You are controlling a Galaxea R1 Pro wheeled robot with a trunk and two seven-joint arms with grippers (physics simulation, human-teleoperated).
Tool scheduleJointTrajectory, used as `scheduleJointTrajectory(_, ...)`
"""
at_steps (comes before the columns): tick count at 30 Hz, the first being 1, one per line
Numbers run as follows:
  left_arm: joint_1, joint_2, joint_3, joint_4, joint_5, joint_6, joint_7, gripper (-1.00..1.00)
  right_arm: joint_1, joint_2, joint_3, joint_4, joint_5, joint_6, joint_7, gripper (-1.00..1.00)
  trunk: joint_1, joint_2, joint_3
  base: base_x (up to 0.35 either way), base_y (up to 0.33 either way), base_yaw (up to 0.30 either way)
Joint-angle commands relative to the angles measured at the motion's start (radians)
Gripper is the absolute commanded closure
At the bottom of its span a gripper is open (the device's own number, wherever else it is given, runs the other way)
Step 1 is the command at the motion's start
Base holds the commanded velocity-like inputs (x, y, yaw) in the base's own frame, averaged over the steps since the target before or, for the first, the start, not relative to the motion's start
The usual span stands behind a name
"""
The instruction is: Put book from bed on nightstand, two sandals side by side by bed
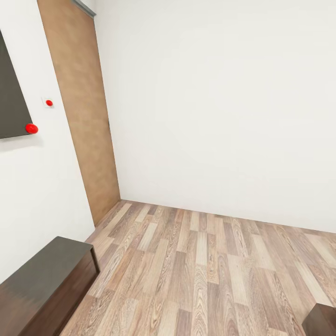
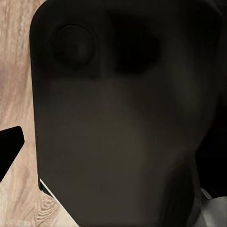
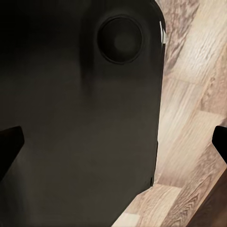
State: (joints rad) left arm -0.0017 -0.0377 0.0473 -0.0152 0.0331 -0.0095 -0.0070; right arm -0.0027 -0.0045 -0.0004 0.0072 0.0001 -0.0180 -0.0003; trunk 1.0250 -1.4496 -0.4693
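The head view looks into a corner of a white-walled room with a light brown wood-plank floor. The book, the bed, the nightstands and the sandals are out of view. My right gripper is open, its dark fingertips wide apart, and nothing is between them. It hangs in front of a dark robot panel above the floor. My left gripper also faces a dark panel. One of its fingertips sits far out at the frame edge, and it holds nothing.
A low dark wood bench stands against the left wall. A tan door fills the corner behind it. A dark panel and red knobs hang on the left wall. Another dark wood corner juts in at lower right.
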Motion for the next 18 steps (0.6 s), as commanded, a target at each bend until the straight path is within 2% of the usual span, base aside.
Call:
scheduleJointTrajectory(1, 0.0, 0.0, 0.005, 0.0, 0.004, -0.001, -0.001, -1.0, 0.0, 0.0, 0.0, 0.001, 0.0, -0.002, 0.0, -1.0, 0.0, 0.0, -0.001, 0.0, 0.0, 0.0)
scheduleJointTrajectory(18, -0.001, 0.0, 0.01, 0.0, 0.011, -0.001, -0.001, -1.0, -0.001, 0.0, -0.001, -0.002, -0.001, -0.001, -0.002, -1.0, 0.0, 0.0, -0.001, 0.0, 0.0, 0.0)
